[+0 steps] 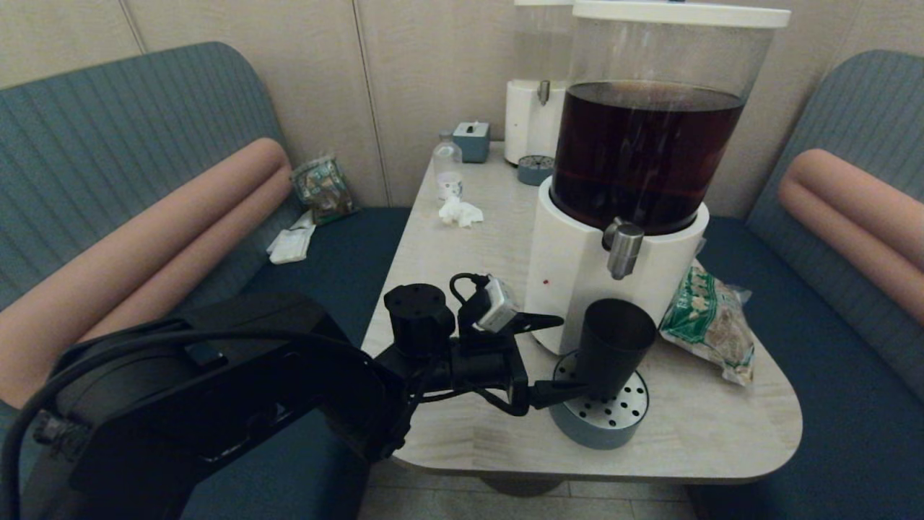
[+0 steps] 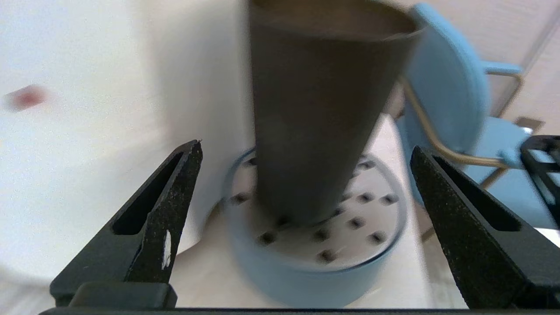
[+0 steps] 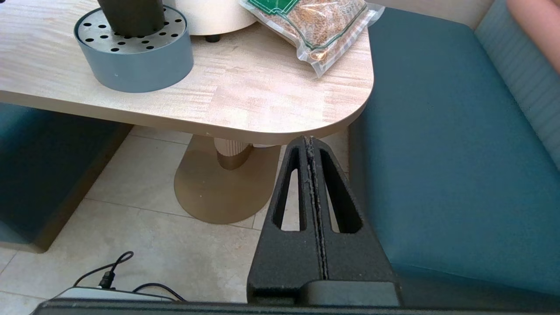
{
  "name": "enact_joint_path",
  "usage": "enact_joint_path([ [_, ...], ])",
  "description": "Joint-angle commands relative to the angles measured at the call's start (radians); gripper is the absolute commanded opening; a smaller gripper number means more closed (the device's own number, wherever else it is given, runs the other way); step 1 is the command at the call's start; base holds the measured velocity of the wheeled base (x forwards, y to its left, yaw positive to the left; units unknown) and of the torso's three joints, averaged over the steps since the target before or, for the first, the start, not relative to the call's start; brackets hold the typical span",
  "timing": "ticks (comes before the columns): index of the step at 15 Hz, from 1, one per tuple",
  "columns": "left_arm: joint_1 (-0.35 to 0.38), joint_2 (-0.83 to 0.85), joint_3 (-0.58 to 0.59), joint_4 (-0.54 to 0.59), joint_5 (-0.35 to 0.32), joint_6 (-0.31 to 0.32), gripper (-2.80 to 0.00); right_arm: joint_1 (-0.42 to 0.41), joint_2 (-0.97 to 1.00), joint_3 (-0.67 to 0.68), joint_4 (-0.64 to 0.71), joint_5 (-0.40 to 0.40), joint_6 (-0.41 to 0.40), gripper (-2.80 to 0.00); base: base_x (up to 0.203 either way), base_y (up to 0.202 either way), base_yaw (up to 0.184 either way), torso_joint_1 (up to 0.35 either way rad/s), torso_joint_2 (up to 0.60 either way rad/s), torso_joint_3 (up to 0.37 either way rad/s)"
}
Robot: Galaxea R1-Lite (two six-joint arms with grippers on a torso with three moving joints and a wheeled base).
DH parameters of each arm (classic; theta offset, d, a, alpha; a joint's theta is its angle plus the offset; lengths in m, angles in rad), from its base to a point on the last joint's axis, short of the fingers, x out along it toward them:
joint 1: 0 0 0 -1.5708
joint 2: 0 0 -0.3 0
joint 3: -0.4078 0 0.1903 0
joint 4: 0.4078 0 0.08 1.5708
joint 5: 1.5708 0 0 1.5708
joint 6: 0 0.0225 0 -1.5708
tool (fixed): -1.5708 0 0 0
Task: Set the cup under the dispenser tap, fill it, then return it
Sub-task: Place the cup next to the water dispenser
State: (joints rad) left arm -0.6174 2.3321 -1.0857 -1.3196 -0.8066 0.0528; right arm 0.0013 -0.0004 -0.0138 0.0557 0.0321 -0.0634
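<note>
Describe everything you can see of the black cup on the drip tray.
The cup is a small matte black tumbler without handle, tapered, wider at the rim. It stands upright on the round blue-grey drip tray with its perforated steel top, below the dispenser tap. The open left claw points at it without touching. Its contents cannot be seen.

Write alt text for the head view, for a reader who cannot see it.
A small matte black tapered cup stands on a round grey perforated drip tray beneath the brushed-steel tap of a white-based dispenser holding dark brown liquid. The left tool is open, its fingers pointing at the cup.
</note>
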Motion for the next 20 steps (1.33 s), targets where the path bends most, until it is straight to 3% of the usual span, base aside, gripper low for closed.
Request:
enact_joint_path([
  [1,-0.023,-0.012,0.004,-0.007,-0.006,-0.001,0.00,0.000,-0.001,0.000,0.001,0.001,-0.001,-2.80,0.000,0.000,0.000,0.000,0.00,0.000],
  [20,-0.077,0.142,-0.196,-0.007,0.060,-0.027,0.00,0.000,-0.001,0.000,-0.001,0.000,-0.001,-2.80,0.000,0.000,0.000,0.000,0.00,0.000],
])
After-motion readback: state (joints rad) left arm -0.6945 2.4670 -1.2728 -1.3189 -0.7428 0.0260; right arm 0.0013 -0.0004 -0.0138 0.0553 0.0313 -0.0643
